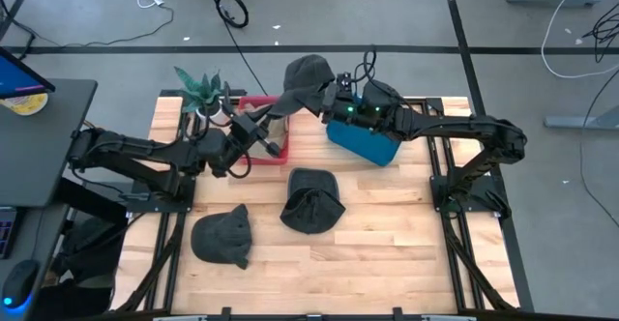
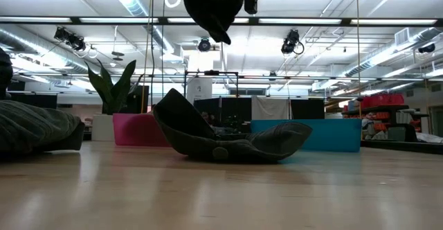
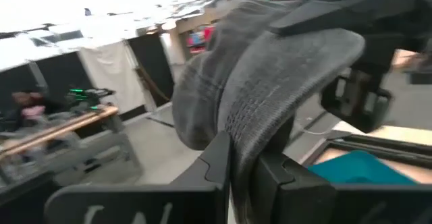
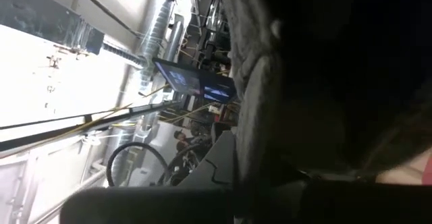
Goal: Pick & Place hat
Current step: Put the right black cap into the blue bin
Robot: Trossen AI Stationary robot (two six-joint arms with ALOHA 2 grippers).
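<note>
i see the dark grey fabric hat (image 1: 308, 77) held aloft above the table's far edge, clamped by both the left gripper (image 1: 286, 103) and right gripper (image 1: 332, 102); unequal arm motion could, in my judgement, stretch it or pull it free.

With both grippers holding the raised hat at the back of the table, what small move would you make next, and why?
Probably carry the hat sideways over the blue bin before releasing. The left gripper and right gripper are both shut on it, it hangs above the table's back edge, and the bin sits just beside it.
</note>
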